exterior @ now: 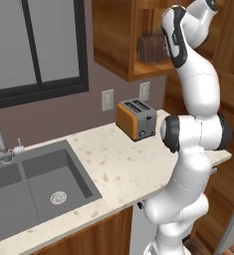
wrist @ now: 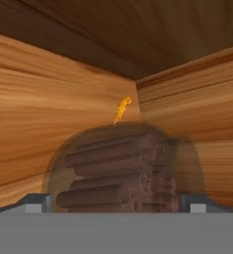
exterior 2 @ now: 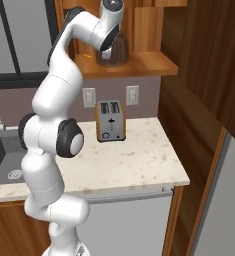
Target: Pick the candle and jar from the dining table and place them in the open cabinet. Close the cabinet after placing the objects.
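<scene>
Left base view: squat clear glass jar point(exterior: 151, 47) packed with dark reddish-brown sticks, standing on the shelf of the open reddish-brown wooden cabinet point(exterior: 113, 45); glossy white arm with dark joints rising from the lower right, bent at the elbow and reaching up to the shelf just beside the jar; below, an orange toaster point(exterior: 135, 119) with a grey end panel on the cream speckled counter point(exterior: 113, 167), next to a grey double sink point(exterior: 34, 189). Right base view: same jar point(exterior 2: 117, 50) on the smooth wooden shelf, partly hidden behind the wrist; toaster point(exterior 2: 111, 121) below against the wall; arm folded high from the lower left. Hand view: round jar point(wrist: 123, 168) close ahead between the two grey fingertips point(wrist: 34, 202), sticks stacked lengthwise inside, glass faint and hazy; gripper point(wrist: 116, 204) spread wide, tips standing clear on either side, apparently not pressing the glass; behind the jar a small orange shape point(wrist: 122, 109), possibly the candle, too blurred to tell; grained wooden walls meeting in a corner.
</scene>
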You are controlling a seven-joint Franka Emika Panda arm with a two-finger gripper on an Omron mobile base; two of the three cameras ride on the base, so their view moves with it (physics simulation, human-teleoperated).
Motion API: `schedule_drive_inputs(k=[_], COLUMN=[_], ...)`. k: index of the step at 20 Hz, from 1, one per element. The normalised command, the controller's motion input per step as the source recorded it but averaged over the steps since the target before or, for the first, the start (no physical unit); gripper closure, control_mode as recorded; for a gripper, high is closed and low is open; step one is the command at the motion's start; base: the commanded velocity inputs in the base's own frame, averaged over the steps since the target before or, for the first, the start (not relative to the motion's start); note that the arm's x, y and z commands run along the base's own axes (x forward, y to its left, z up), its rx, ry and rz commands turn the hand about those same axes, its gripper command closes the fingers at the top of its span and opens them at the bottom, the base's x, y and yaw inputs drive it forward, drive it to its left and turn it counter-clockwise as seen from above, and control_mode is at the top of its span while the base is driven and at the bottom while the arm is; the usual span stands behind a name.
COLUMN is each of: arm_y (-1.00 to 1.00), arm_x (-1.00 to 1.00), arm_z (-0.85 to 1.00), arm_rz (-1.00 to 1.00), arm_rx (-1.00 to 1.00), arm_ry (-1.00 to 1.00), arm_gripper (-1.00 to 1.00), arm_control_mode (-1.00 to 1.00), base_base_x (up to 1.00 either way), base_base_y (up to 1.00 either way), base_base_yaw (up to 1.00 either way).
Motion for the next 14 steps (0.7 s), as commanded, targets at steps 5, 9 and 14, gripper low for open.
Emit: schedule_drive_inputs(k=[5, 9, 14], arm_y=[0.0, -0.03, 0.0], arm_x=[-0.23, -0.53, -0.66], arm_z=[0.02, 0.0, 0.0], arm_rz=[0.07, 0.02, 0.0], arm_rx=[-0.04, -0.03, -0.01], arm_ry=[-0.28, -0.27, -0.22], arm_gripper=[-1.0, -1.0, -1.0], arm_control_mode=[-1.0, -1.0, -1.0], base_base_x=[0.0, 0.0, 0.0], base_base_y=[0.0, 0.0, 0.0], base_base_yaw=[0.0, 0.0, 0.0])
